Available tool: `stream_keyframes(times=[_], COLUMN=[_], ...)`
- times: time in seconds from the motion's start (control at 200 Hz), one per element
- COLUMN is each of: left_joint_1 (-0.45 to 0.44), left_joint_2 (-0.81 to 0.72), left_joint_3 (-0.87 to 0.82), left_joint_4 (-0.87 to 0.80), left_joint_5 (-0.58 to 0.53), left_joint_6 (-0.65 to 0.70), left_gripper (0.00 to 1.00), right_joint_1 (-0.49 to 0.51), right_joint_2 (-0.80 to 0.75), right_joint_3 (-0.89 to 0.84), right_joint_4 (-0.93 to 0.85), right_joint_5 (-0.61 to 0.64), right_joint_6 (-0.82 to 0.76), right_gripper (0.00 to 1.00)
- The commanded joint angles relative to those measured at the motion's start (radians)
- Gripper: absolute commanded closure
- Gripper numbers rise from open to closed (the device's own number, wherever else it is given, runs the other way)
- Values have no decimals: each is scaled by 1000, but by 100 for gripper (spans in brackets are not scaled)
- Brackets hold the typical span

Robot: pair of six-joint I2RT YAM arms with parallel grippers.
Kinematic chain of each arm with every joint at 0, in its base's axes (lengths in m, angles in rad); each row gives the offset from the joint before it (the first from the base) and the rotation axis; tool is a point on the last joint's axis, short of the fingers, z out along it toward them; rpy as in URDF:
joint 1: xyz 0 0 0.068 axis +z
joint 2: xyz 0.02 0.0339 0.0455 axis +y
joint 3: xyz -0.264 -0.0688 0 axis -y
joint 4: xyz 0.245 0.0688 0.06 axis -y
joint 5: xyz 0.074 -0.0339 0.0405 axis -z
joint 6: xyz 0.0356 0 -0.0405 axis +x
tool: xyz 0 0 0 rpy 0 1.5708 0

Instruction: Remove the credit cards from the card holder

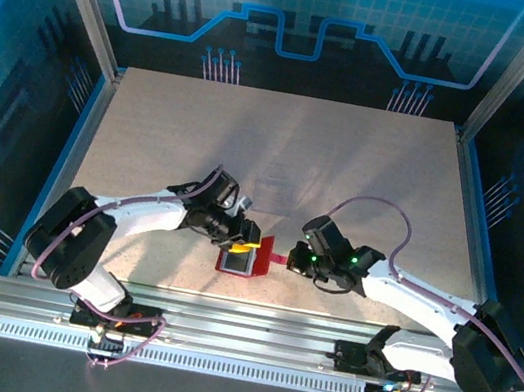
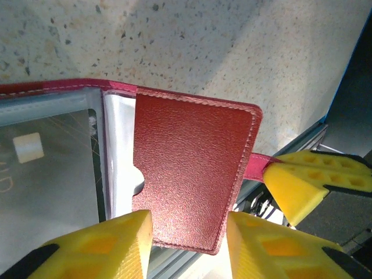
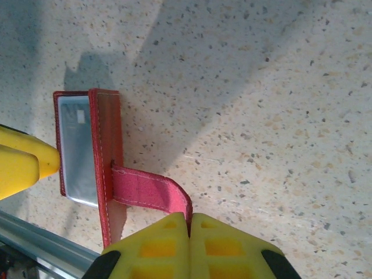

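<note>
Pale speckled table [image 1: 348, 171] under glowing blue walls, and the card holder [image 1: 243, 257] lies open near the front edge, right between my two arms. My right gripper [image 3: 190, 244] is pressed shut on the red tab [image 3: 151, 195], pinning that end from the right. My left gripper [image 2: 189, 247] hangs directly over the holder with its fingers [image 2: 110, 247] apart and the red flap [image 2: 192, 174] lying in the gap. Whether the pads touch its edges, I can't tell.

Now the bit that matters. The credit cards [image 2: 52, 174] aren't under my left fingers. They sit off to one side behind the clear pocket, one grey face with a pale chip showing. The pocket's thumb notch [image 2: 138, 181] faces the flap, so I judge the cards slide out along the holder's opened length, toward flap and tab. Left is the nearer arm by far. It needs to stay about where it is while right lets go of the tab and moves in to the holder.
</note>
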Motion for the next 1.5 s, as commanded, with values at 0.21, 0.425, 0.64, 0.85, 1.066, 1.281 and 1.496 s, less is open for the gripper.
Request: stream_keyframes(times=[0.21, 0.425, 0.64, 0.85, 1.066, 1.281, 1.496], left_joint_1=[-48, -51, -50, -50, -48, -37, -13], left_joint_2=[98, 151, 160, 165, 151, 92, -11], left_joint_3=[46, 60, 59, 54, 47, 36, 59], left_joint_4=[60, 62, 59, 64, 54, 27, -78], left_joint_5=[68, 76, 67, 47, 16, -23, -83], left_joint_6=[-24, -19, -15, -19, -25, -32, 8], left_gripper=[76, 79, 79, 80, 81, 80, 79], right_joint_1=[-19, -23, -22, -18, 20, 33, 22], right_joint_2=[29, -7, -85, -62, 123, 235, 244], right_joint_3=[-19, 23, 108, 137, 122, 127, 101], right_joint_4=[-1, -66, -133, 10, 228, 181, 158], right_joint_5=[-18, -8, -17, -195, -390, -365, -321], right_joint_6=[-28, -43, -82, -78, -40, -60, -68], right_gripper=[96, 86, 72, 75, 93, 96, 96])
